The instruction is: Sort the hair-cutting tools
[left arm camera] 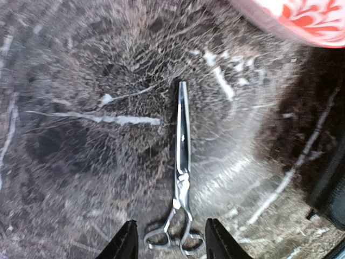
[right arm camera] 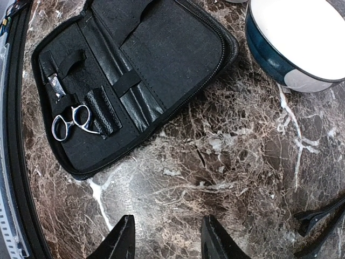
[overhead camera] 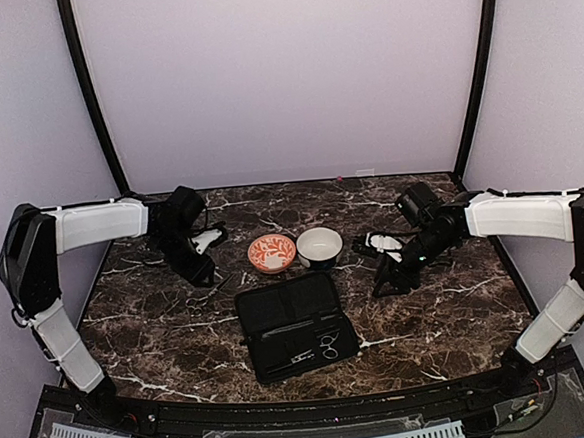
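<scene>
A pair of silvery scissors (left arm camera: 182, 156) lies flat on the marble, blades pointing away. Its ring handles sit between the fingers of my left gripper (left arm camera: 171, 245), which is open and not touching them. A second pair of scissors (right arm camera: 68, 121) is strapped inside the open black case (right arm camera: 161, 54), seen in the overhead view as the scissors (overhead camera: 327, 345) in the case (overhead camera: 294, 324). My right gripper (right arm camera: 168, 243) hangs open over bare marble beside the case. Two slim dark clips (right arm camera: 319, 218) lie at its right.
An orange-patterned bowl (overhead camera: 271, 252) and a white bowl (overhead camera: 319, 247) stand side by side behind the case. The orange bowl (left arm camera: 302, 16) is just beyond the loose scissors. The white bowl (right arm camera: 302, 43) has a blue outside. Purple walls enclose the table.
</scene>
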`<state>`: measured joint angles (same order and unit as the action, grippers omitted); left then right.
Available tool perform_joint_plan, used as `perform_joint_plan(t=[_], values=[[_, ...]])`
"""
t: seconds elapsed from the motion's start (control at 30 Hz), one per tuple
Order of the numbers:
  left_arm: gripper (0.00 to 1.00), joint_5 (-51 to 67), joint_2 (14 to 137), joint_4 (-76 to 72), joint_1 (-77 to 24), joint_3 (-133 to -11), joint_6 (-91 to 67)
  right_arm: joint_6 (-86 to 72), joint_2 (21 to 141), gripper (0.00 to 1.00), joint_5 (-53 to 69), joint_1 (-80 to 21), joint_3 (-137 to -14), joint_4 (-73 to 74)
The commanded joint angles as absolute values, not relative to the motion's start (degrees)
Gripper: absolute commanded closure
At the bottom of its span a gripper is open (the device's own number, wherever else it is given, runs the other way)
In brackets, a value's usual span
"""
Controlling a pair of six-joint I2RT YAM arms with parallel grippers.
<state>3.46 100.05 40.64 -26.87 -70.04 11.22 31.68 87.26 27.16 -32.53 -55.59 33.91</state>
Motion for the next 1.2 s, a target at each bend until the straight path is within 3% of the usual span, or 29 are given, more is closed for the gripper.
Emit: perform_joint_plan(t=[0.0, 0.27, 0.57, 1.17], values=[[0.57, 2.7, 92.3, 46.2, -29.2, -66.5, 6.2, 32.5, 86.9, 0.59, 27.0, -32.9, -56.8, 34.1], [0.59, 3.0, 91.4, 47.9, -33.6, -60.5, 5.2, 32.5, 87.4, 0.59, 27.4, -32.9, -56.8, 34.2], [0.68, -2.0, 98.5, 49.3, -33.7, -63.4, 4.1, 32.6, 87.2, 0.59, 26.7, -32.9, -56.9, 34.4], [0.76, -2.3, 100.5, 46.8, -34.0, -64.8, 6.2, 32.9, 88.0, 0.60, 26.4, -33.0, -56.9, 34.5]])
